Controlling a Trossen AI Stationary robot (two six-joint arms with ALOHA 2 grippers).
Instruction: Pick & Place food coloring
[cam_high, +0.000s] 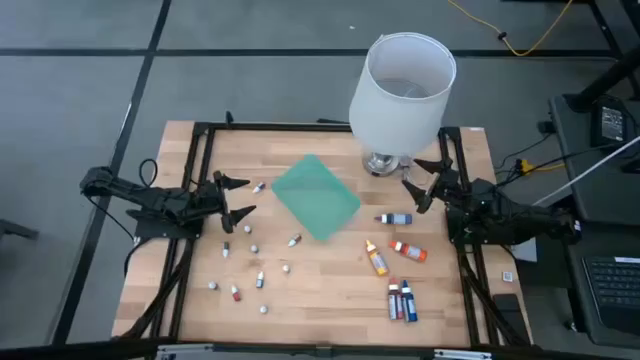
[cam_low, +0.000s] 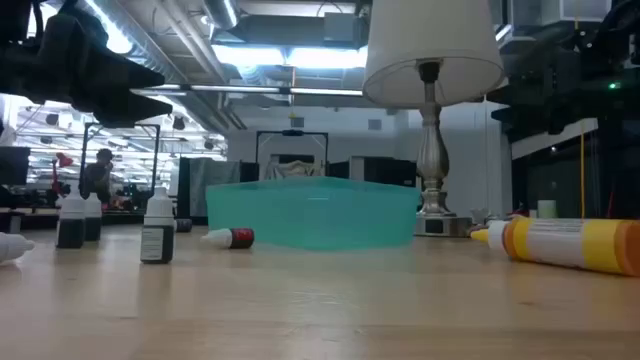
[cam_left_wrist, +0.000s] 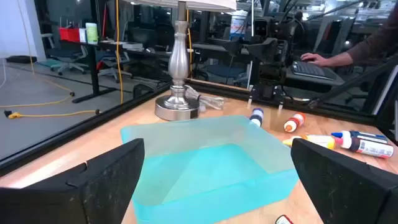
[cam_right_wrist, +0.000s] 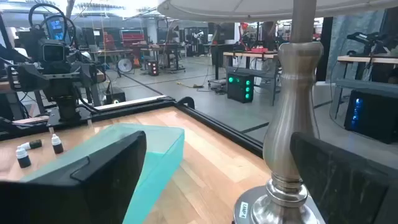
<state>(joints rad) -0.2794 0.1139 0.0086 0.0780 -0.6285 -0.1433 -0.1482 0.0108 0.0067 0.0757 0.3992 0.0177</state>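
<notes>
Food coloring bottles are scattered on the wooden table. The bigger ones lie at the right: a blue one (cam_high: 395, 218), an orange-red one (cam_high: 408, 250), a yellow-orange one (cam_high: 376, 258), and a red and blue pair (cam_high: 402, 300). Several tiny white-capped ones (cam_high: 255, 247) stand or lie at the left. My left gripper (cam_high: 238, 197) hovers open at the table's left and faces the green tray (cam_high: 315, 197). My right gripper (cam_high: 420, 180) is open at the far right, beside the lamp base (cam_high: 385, 163). Neither holds anything.
A lamp with a large white shade (cam_high: 402, 90) stands at the far middle of the table, just behind the green square tray (cam_left_wrist: 211, 162). A black frame (cam_high: 200, 130) runs along the table's edges. A person's hand (cam_left_wrist: 317, 59) rests on a keyboard beyond the table.
</notes>
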